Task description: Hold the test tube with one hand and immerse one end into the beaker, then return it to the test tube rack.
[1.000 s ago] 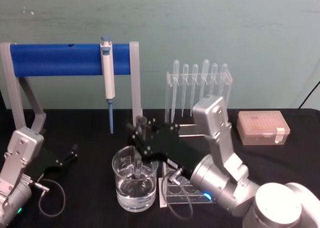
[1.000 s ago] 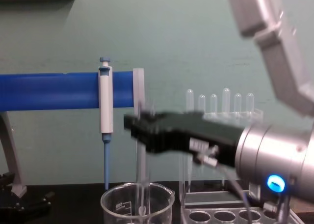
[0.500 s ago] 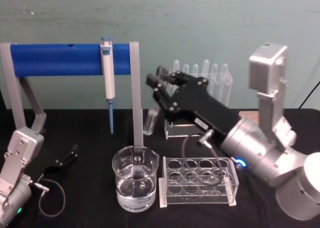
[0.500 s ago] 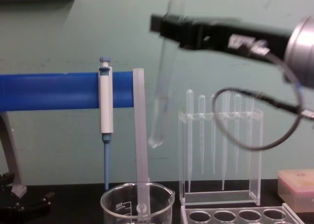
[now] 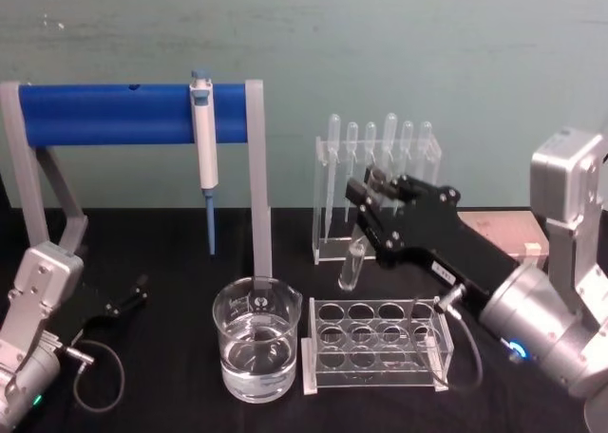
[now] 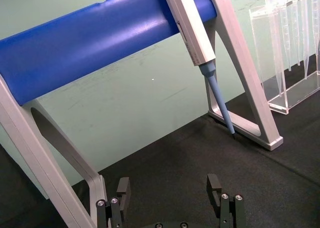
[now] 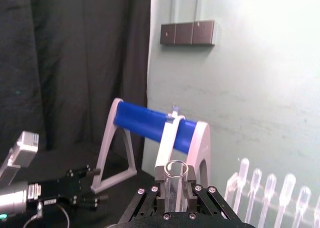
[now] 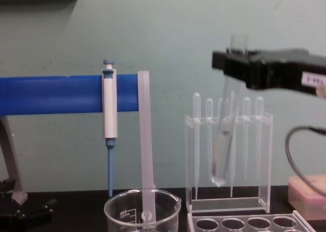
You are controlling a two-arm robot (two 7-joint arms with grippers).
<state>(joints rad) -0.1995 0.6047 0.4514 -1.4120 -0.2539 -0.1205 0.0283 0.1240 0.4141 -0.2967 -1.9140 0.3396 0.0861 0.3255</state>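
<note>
Black worktop (image 5: 171,253), teal wall behind. Nearest: beaker (image 5: 256,349), part full of clear liquid, white graduation marks on the glass too small to read. It sits below and to the left of the right tool (image 5: 366,203), well apart from it. Clear tube rack (image 5: 378,346) stands just beside the beaker, directly under the right tool, all its holes open.

Right tool is clamped on the test tube (image 5: 351,265) near its open rim; in the right wrist view the rim (image 7: 176,169) stands up between the two fingers (image 7: 161,175). Tube hangs roughly upright, slightly tilted, rounded end in free air above the rack, touching nothing. White label on the tool body, text unreadable. Open air all round the tube end.

Behind the right tool: clear stand with plastic pipettes (image 5: 389,139). Beige tip box (image 5: 513,234) behind the right arm.

Left tool (image 6: 170,198) is parked low on the worktop at the left edge, jaws spread wide, empty. Beyond it, the blue bar stand (image 5: 133,113) with the pipettor (image 5: 203,139) hanging from it.

Change: a second ago the tube end was in the beaker; half a second ago it was raised high near the stand post; now it is over the rack.
</note>
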